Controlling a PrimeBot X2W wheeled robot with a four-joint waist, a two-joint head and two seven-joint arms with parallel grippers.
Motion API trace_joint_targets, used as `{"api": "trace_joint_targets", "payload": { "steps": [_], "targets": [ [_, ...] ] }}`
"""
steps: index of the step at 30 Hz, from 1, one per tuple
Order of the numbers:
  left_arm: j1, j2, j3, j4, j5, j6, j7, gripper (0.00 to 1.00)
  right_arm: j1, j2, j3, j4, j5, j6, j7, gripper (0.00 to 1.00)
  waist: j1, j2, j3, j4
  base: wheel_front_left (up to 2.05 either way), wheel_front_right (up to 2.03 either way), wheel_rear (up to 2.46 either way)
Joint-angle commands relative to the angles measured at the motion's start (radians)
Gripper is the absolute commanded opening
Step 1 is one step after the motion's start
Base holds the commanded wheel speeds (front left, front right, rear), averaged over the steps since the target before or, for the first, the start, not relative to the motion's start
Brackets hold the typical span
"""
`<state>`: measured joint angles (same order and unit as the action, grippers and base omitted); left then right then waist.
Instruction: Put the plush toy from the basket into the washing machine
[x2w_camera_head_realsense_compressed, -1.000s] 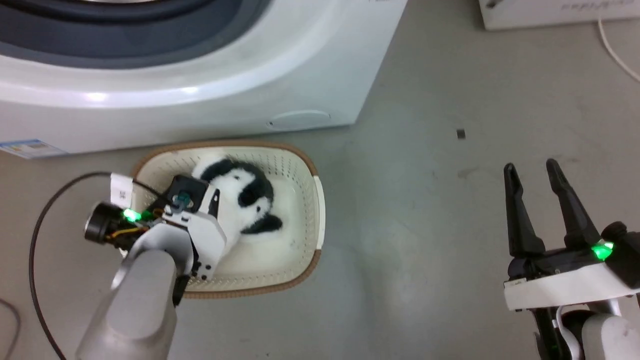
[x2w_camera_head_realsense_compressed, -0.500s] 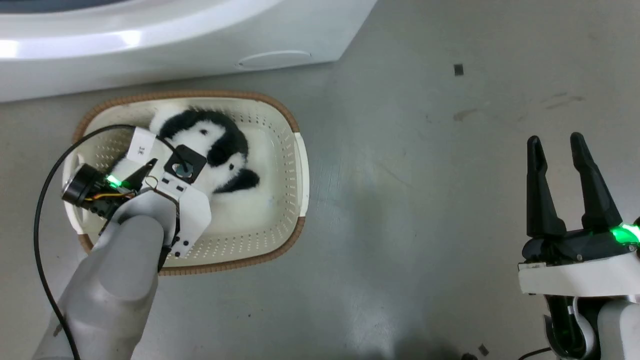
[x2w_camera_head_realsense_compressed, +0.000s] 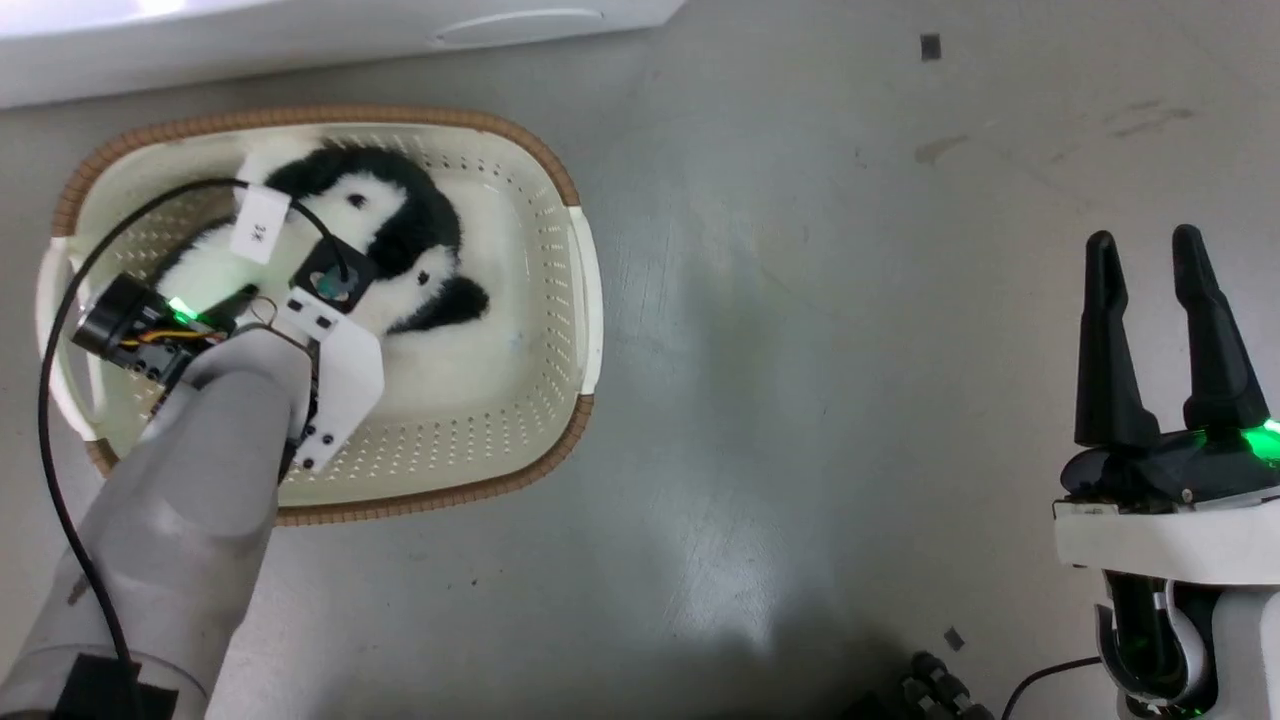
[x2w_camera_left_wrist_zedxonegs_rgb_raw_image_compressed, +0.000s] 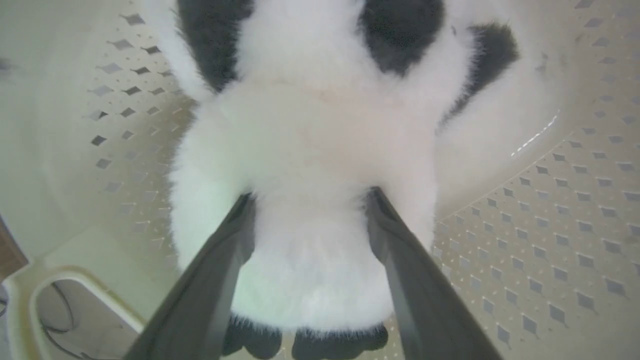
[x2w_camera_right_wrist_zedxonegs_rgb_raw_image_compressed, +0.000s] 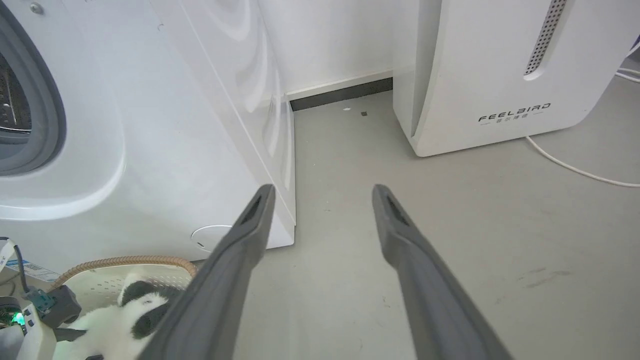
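The plush toy (x2w_camera_head_realsense_compressed: 400, 215) lies inside the basket (x2w_camera_head_realsense_compressed: 470, 440), toward its far end, nearest the washing machine (x2w_camera_right_wrist_zedxonegs_rgb_raw_image_compressed: 150, 125). The basket stands on the floor (x2w_camera_head_realsense_compressed: 800, 350) just in front of the machine's lower front panel.

The left gripper (x2w_camera_left_wrist_zedxonegs_rgb_raw_image_compressed: 311, 200) reaches down into the basket. In the left wrist view its two fingers (x2w_camera_left_wrist_zedxonegs_rgb_raw_image_compressed: 220, 270) are spread and straddle the toy's white body – one on each side, tips sunk into the fur, which bulges between them and touches their inner faces. The toy's black patches lie beyond the fingertips, and two dark paws show at the bottom edge between the finger bases. In the head view the wrist covers the fingers and part of the toy.

The right gripper (x2w_camera_head_realsense_compressed: 1143, 238) hovers over bare floor well to the right of the basket, its fingers spread and holding nothing. They point toward the gap between the washing machine and a white appliance (x2w_camera_right_wrist_zedxonegs_rgb_raw_image_compressed: 500, 75) marked FEELBAIRD.
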<state>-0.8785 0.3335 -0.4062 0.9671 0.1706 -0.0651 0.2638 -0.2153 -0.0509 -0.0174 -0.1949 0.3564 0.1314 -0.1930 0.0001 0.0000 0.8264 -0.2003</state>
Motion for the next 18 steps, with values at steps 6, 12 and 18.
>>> {"api": "trace_joint_targets", "payload": {
  "steps": [6,12,18],
  "targets": [
    [-0.083,0.019,-0.035,0.083,-0.011,-0.015,0.017,1.00,-0.037,0.001,-0.002,-0.015,0.038,-0.001,-0.020,1.00,-0.0001,0.0000,0.068,-0.016,0.00,0.00,0.00],
    [-0.133,0.030,-0.057,0.145,-0.023,-0.014,0.036,1.00,-0.056,0.001,0.001,-0.027,0.062,-0.001,-0.033,1.00,-0.0001,0.0000,0.116,-0.031,0.00,0.00,0.00],
    [-0.177,0.055,-0.081,0.207,-0.038,-0.029,0.068,0.00,-0.079,0.001,0.001,-0.033,0.094,-0.001,-0.045,1.00,-0.0001,0.0000,0.156,-0.053,0.00,0.00,0.00]
  ]
}}
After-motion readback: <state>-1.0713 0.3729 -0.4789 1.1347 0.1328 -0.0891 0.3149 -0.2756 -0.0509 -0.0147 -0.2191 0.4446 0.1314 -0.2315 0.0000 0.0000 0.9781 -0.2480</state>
